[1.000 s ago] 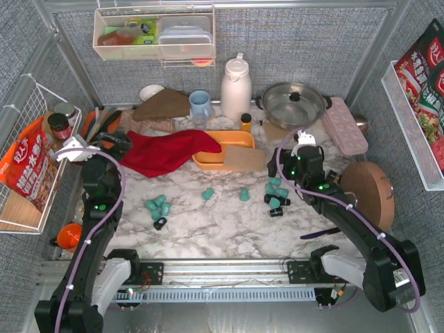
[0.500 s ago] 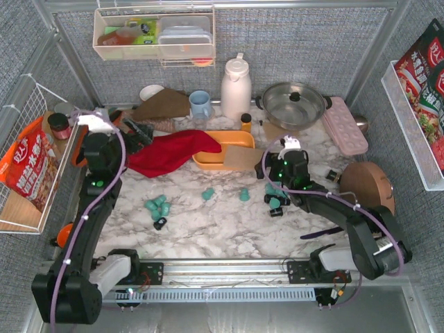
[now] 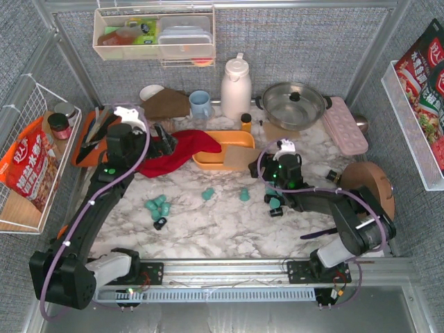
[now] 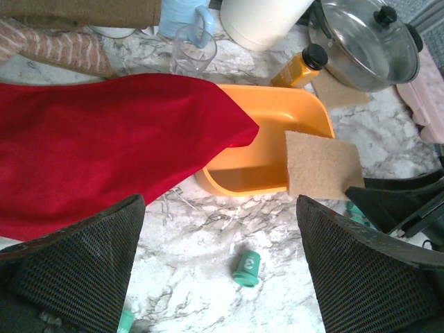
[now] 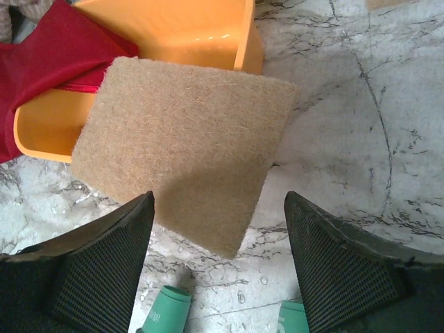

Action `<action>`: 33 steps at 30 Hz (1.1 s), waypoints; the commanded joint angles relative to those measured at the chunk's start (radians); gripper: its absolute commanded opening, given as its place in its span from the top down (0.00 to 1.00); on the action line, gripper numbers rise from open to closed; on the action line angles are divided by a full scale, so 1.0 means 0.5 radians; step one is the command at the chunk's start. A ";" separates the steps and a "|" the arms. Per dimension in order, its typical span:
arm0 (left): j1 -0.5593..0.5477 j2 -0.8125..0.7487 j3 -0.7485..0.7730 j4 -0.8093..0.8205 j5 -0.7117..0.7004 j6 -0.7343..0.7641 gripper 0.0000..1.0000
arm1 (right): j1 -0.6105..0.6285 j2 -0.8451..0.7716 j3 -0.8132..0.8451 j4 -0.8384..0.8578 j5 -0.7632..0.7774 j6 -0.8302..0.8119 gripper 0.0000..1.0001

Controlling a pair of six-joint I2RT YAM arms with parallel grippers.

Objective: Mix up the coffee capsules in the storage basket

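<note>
I see the storage basket point(image 3: 223, 147), long axis nine-to-three o'clock — left pincer point(image 4: 220, 205) and right pincer point(image 5: 218, 201) both agape, empty.

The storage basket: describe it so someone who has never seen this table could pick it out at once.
On the marble table, look in front of the tall white jug at the back. The storage basket is the shallow orange-yellow tray there. Only it has a red cloth draped over its left end and a tan square pad on its right corner.
</note>
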 commanded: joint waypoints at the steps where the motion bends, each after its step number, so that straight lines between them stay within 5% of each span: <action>1: -0.060 0.000 0.041 -0.069 -0.071 0.164 0.01 | 0.009 0.057 -0.016 0.221 -0.001 0.072 0.20; 16: -0.106 -0.017 -0.124 0.062 -0.144 0.208 0.01 | 0.029 0.205 -0.062 0.510 0.021 0.189 0.29; 33: -0.113 0.006 -0.116 0.039 -0.144 0.203 0.01 | 0.056 0.118 -0.074 0.454 0.086 0.167 0.40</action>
